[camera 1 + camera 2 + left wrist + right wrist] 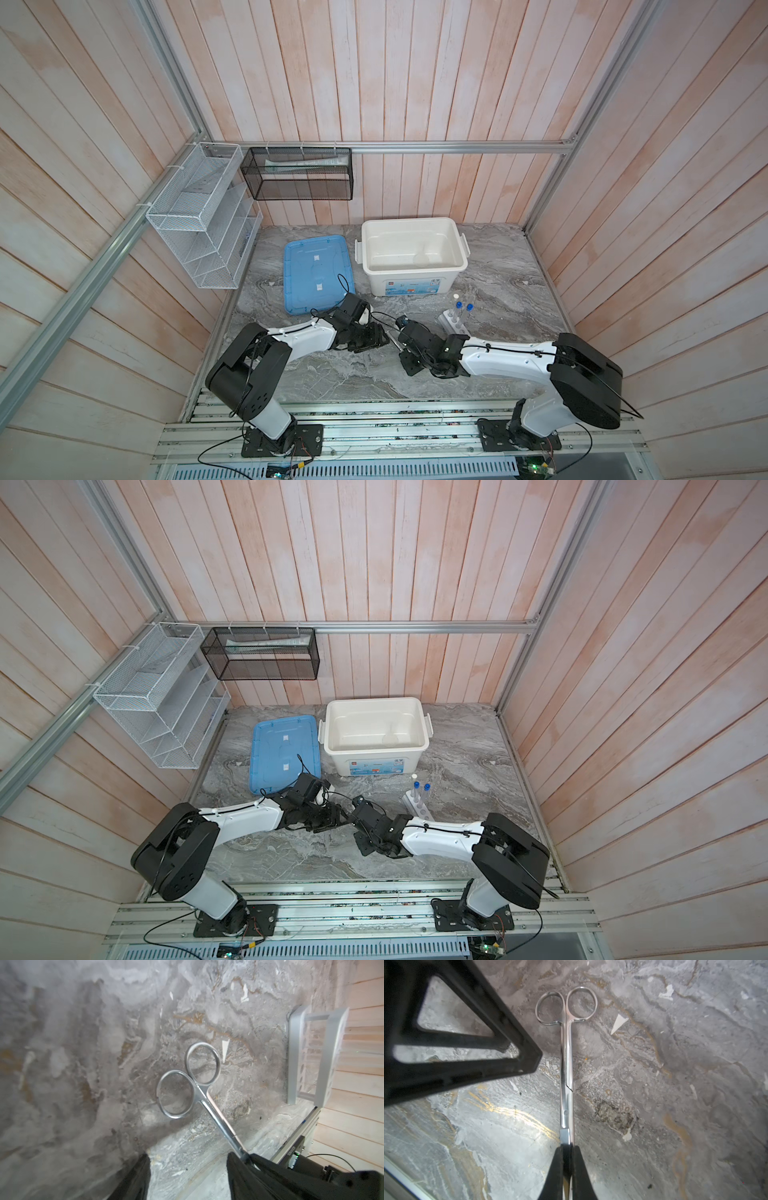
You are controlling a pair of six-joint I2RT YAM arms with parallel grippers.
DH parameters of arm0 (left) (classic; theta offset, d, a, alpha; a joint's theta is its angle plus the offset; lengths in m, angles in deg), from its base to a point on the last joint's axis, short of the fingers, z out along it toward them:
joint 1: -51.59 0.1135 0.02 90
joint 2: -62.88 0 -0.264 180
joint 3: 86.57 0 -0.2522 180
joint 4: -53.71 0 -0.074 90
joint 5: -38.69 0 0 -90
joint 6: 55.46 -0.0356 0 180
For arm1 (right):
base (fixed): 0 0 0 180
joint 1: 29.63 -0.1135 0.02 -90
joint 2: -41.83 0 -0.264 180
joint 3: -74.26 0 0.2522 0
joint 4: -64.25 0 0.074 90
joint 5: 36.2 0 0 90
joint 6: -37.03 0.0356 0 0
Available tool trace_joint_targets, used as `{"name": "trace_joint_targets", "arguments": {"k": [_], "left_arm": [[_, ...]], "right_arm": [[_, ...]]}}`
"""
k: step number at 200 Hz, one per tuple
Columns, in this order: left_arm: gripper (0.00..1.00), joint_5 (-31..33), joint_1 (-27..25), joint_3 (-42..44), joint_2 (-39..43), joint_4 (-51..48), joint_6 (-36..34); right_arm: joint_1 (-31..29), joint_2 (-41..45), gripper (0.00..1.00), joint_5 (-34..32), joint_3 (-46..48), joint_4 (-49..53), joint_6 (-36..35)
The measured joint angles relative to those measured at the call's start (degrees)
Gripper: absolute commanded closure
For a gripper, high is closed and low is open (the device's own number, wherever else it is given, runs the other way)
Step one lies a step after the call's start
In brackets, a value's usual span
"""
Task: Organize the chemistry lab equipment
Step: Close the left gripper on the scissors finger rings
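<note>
Found the right gripper [566, 1148] with fingers closed tight on the blade end of the small steel scissors [566, 1059], with the shanks and both rings pointing away from it, low at the marbled bench [675, 1084]; could not tell whether lying on it or held just clear. Found the left gripper [188, 1159] with fingers [527, 1057] apart and nothing between them, one of them just beside the shanks without visibly touching. Located all this mid-bench in both top views, near the white six-hole rack [453, 328] with three capped tubes [461, 309] upright in it on the right arm's side, and well in front of the open white tub [409, 221] holding the clear round dish [422, 259], with the blue lid [318, 249] beside it. Judged the hold precarious: pinched only by the blades just below the pivot, so likely to swivel or slide out under the weight of the ring end. Judged a knock from the neighbouring left finger enough to twist the scissors loose, and a release by the right fingers before the left ones closed enough to drop them. Made out a blue-and-white sticker [411, 286] with a red mark on the tub front, two small white stickers on the lid and faint white lettering [291, 1152] on a black part in the left wrist view; read none of it.
</note>
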Motion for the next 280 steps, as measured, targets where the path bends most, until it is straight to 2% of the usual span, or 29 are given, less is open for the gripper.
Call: {"name": "trace_joint_targets", "arguments": {"k": [78, 146, 216, 280], "left_arm": [[0.38, 0.76, -0.24, 1.18, -0.02, 9.16, 6.54], [0.38, 1.88, -0.35, 2.99, -0.48, 14.1, 9.05], [0.49, 2.25, -0.37, 5.95, -0.57, 20.04, 11.34], [0.54, 2.23, -0.57, 10.75, -0.9, 31.87, 12.79]], "right_arm": [[0.0, -0.94, 1.0, 3.13, -2.89, -0.42, 2.38], [0.0, -2.78, 1.0, 4.57, -5.31, -1.22, 2.91], [-0.07, -4.13, 1.0, 5.14, -5.4, -2.34, 3.74], [-0.17, -4.61, 1.0, 4.85, -5.68, -2.8, 3.98]]}}
